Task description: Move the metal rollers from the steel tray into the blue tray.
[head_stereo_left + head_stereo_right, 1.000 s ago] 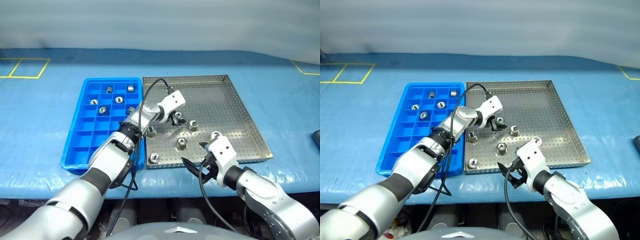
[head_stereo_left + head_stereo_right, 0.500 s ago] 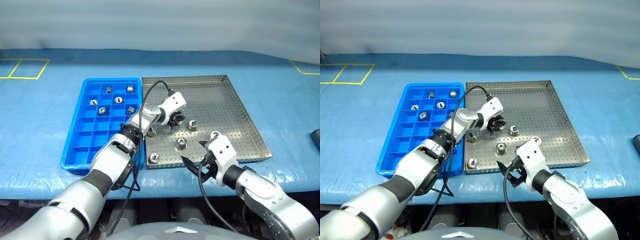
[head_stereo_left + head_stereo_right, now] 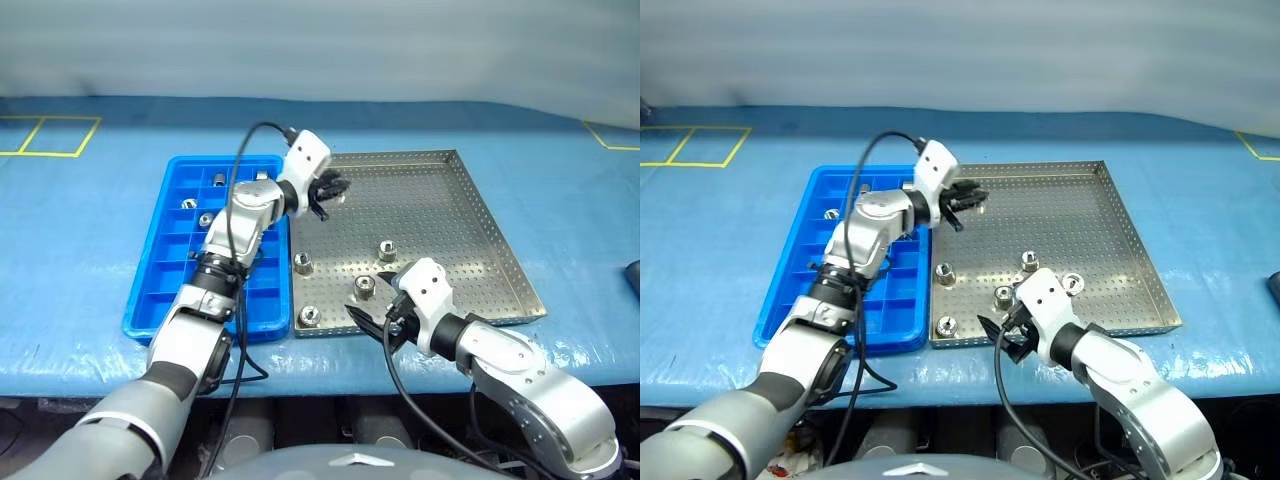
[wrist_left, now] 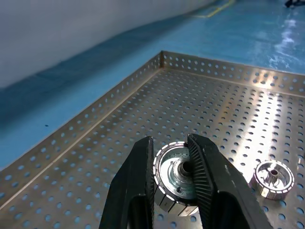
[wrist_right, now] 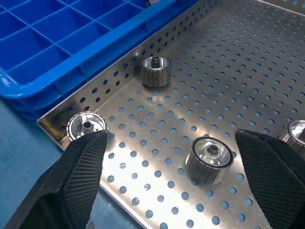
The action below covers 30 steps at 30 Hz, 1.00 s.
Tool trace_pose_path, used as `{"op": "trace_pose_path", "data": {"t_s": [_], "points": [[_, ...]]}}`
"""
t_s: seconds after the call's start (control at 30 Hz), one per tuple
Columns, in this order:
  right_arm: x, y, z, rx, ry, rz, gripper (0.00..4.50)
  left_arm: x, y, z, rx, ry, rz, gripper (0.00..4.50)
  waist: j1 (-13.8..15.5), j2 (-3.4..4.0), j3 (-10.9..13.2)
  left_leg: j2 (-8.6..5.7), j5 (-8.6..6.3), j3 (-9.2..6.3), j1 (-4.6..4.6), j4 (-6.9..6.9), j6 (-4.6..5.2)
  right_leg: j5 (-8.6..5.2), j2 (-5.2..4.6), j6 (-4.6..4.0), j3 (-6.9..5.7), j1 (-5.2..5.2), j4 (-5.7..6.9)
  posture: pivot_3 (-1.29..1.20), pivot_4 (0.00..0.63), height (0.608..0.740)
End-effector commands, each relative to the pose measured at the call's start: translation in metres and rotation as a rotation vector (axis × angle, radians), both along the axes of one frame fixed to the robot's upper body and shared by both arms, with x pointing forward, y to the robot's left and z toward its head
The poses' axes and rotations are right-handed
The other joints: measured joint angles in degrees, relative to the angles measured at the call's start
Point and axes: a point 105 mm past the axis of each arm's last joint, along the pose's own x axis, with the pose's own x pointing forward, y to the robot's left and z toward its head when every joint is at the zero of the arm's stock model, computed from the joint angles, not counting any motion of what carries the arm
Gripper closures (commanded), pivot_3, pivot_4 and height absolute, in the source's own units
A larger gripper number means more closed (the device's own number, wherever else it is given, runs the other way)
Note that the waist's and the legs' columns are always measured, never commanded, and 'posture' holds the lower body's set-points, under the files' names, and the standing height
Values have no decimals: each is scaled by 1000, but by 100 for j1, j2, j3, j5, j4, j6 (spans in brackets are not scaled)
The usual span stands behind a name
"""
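Left wrist view: a metal roller (image 4: 177, 177) is seen clamped between the two black fingers of the left gripper (image 3: 326, 190), lifted above the steel tray (image 3: 470, 215) near that tray's far left corner, just beside the blue tray (image 3: 150, 300). The grip is taken across the roller's ribbed rim, so a slip could be judged likely if the hand is swung sharply, and the roller could be dropped back onto the perforated floor or onto the rim between the trays. Several compartments at the blue tray's far end are already filled by rollers (image 3: 205, 219), so a free one must be chosen. The arm's own cable (image 3: 250, 140) loops above the blue tray and could be snagged. The right gripper (image 3: 372, 322) is held spread wide and empty at the steel tray's near edge, around a loose roller (image 5: 208, 159), well apart from the carry path.
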Motion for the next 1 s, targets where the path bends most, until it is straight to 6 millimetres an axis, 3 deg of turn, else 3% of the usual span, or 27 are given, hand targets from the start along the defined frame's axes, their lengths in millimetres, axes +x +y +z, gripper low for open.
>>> {"op": "trace_pose_path", "data": {"t_s": [0.03, 0.2, 0.47, 0.77, 1.0], "points": [[2, 12, 11, 14, -47, 62, 0, -5, 36, 28, -55, -92, 161, 3711, 22, 2, -1, 0, 1, -1, 2, 0, -1, 0, 2, 0, -1, 0, 2, 121, 150, 740], [9, 32, 11, 36, -47, 146, 0, -23, 101, 18, -41, -125, 501, 3712, 135, -1, 0, 0, 3, -1, 16, -3, -3, 0, 2, -1, -1, 10, 4, 203, 150, 740], [12, 49, 8, 54, -27, 236, 0, -51, 148, -20, 41, -60, 760, 3722, 535, -8, 3, -1, 6, -10, 6, 0, 1, -4, -14, -9, -11, 15, -8, 275, 150, 740], [11, 51, 6, 57, -16, 248, 0, -50, 162, -53, 135, 5, 810, 3730, 716, -10, 3, 1, 15, -10, 6, 1, 4, -8, -18, -32, -20, 14, -8, 275, 150, 740], [8, 46, 5, 61, -13, 204, 0, -46, 159, -66, 187, 39, 780, 3745, 729, -10, 3, 1, 15, -11, -3, -7, 4, -8, -19, -43, -22, 5, -11, 258, 150, 740]]}}
